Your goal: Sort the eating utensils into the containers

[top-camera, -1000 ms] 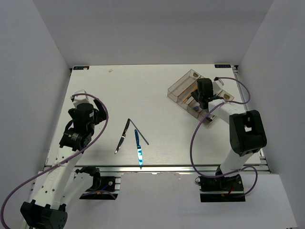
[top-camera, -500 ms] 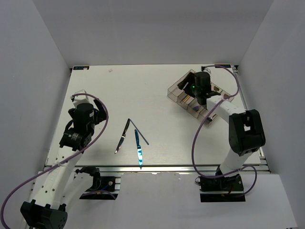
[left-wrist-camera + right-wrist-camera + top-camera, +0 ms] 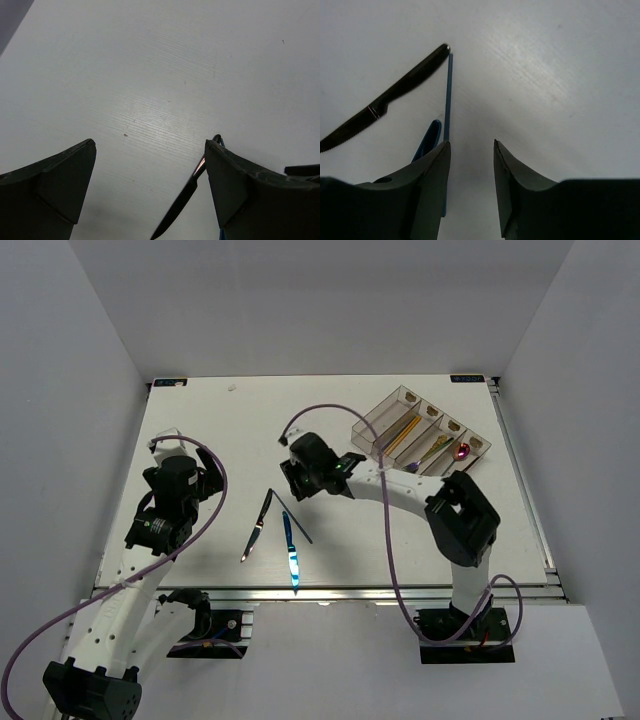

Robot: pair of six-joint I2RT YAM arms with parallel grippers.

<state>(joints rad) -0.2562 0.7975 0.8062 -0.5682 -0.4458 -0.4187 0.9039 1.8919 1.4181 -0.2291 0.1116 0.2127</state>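
Three utensils lie at the table's front middle: a black knife (image 3: 257,528), a shiny blue knife (image 3: 291,553) and a thin blue chopstick (image 3: 293,517). My right gripper (image 3: 291,483) is open and empty, low over the chopstick's far end. In the right wrist view the black knife (image 3: 382,104), the chopstick (image 3: 448,95) and the blue knife's handle (image 3: 428,139) lie beside my left fingertip (image 3: 436,160). My left gripper (image 3: 190,485) is open and empty at the left, with the black knife (image 3: 186,197) near its right finger (image 3: 235,175). The smoky tray (image 3: 372,425) holds a gold utensil (image 3: 401,432) and a purple spoon (image 3: 461,451).
The tray stands at the back right, angled, with brownish labels at its far ends. White walls enclose the table on three sides. A purple cable (image 3: 330,410) arcs above the right arm.
My right arm has swung from over the tray to the table's middle, beside the loose utensils. The tray shows mostly now. The left arm and the utensils have not moved.
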